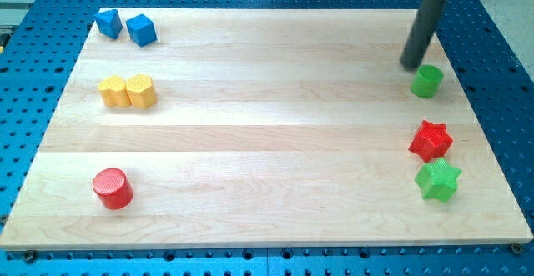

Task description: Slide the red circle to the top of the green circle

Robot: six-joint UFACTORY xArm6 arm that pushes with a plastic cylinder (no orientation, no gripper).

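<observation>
My tip (410, 64) bare, touching nothing, just upper-left of green circle (426, 82). Red circle (112, 188) far lower-left, untouched. Approach step pending: I must travel across, get behind it.

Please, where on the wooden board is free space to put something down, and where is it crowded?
The wide middle is bare, between the yellow blocks and red circle on the view's left and the red star on the right. Crowded: my tip beside the green circle, and the green star.

Pale wooden board (267, 143) looks smooth and matt; red circle (112, 188) ridged plastic.
</observation>
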